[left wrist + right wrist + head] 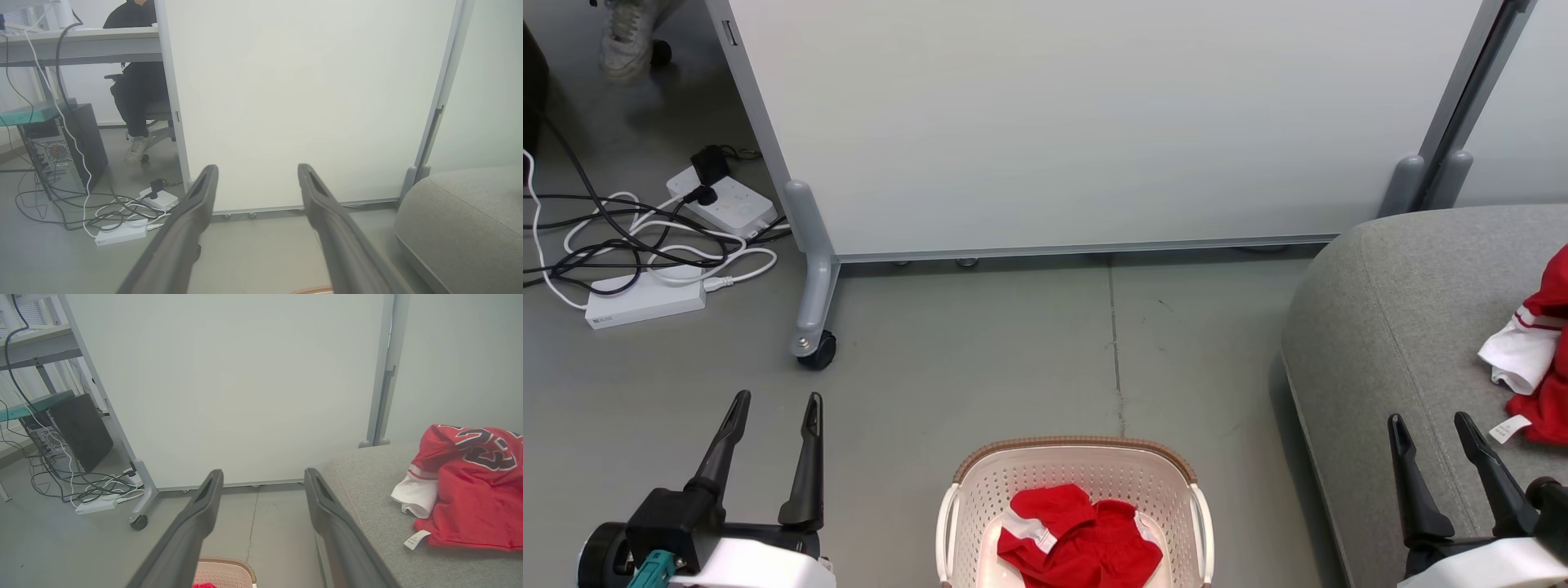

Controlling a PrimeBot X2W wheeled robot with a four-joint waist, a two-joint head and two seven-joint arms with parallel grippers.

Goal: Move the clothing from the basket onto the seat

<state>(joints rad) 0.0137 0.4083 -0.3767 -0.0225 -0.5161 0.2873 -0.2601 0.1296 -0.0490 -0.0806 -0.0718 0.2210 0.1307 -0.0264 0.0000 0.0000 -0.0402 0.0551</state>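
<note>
Down in the basket (1075, 447), bottom centre of the head view, sits a crumpled red garment (1078, 543) with white trim, ready for pickup. A red jersey (470, 494), black-and-white lettering up and white tag showing, already lies on the grey seat (1388, 327) to the right. Left pincer (778, 398) and right pincer (1427, 419) both hang wide open and empty, flanking the basket. This looks like a pause between trips. Next, one pincer must dip in and pinch a fold.

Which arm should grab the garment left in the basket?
Probably left. Both tools are open and empty with the basket between them, but the right tool hangs still by the seat, where the red garment must go; the left tool is already moving.
</note>
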